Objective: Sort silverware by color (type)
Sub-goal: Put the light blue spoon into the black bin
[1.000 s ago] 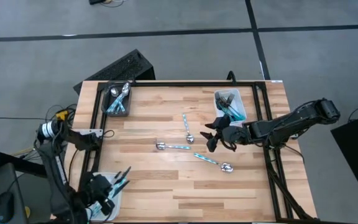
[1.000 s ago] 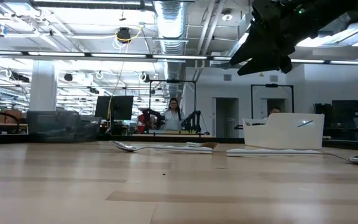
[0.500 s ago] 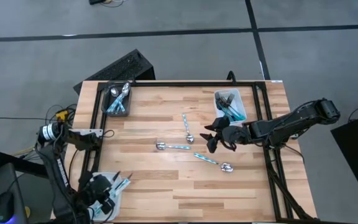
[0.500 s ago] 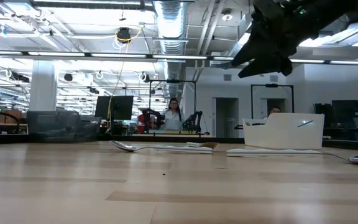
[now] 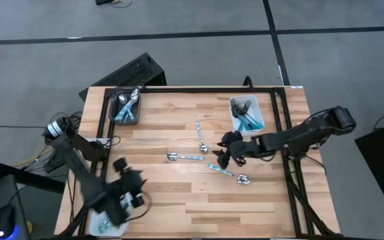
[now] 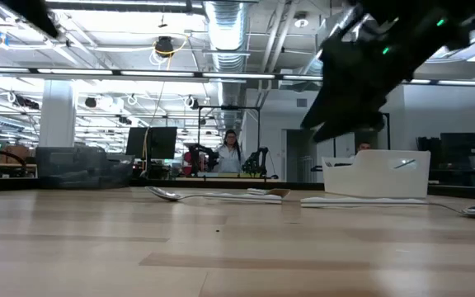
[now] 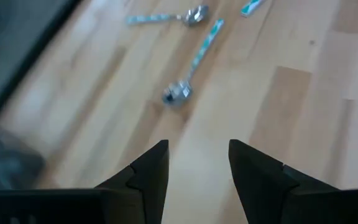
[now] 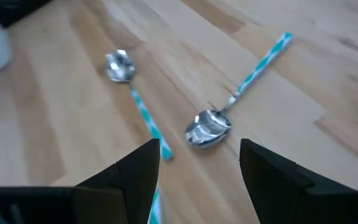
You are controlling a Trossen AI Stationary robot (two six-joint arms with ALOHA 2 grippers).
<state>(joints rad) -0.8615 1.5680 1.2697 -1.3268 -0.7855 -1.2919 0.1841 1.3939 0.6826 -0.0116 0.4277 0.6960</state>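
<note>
Three teal-handled spoons lie flat on the wooden table: one (image 5: pixel 201 137) pointing far to near, one (image 5: pixel 184 157) crosswise, and one (image 5: pixel 229 173) slanting. My right gripper (image 5: pixel 229 156) hovers open above the table between them; its wrist view shows two of the spoons (image 8: pixel 241 87) (image 8: pixel 135 99) ahead of the fingers. My left gripper (image 5: pixel 131 187) is open over bare wood at the near left, empty, and two spoons (image 7: pixel 191 65) (image 7: pixel 166 17) show in its wrist view.
A dark grey bin (image 5: pixel 127 107) with silverware stands at the far left. A white tray (image 5: pixel 247 113) with silverware stands at the far right and also shows as the white tray (image 6: pixel 378 175) in the low view. Another white tray (image 5: pixel 109 225) at the near left corner is partly hidden under my left arm.
My left gripper has swung away from the near-left tray, toward the table's middle. My right gripper has come down closer to the spoons. The spoons on the table have not moved.
</note>
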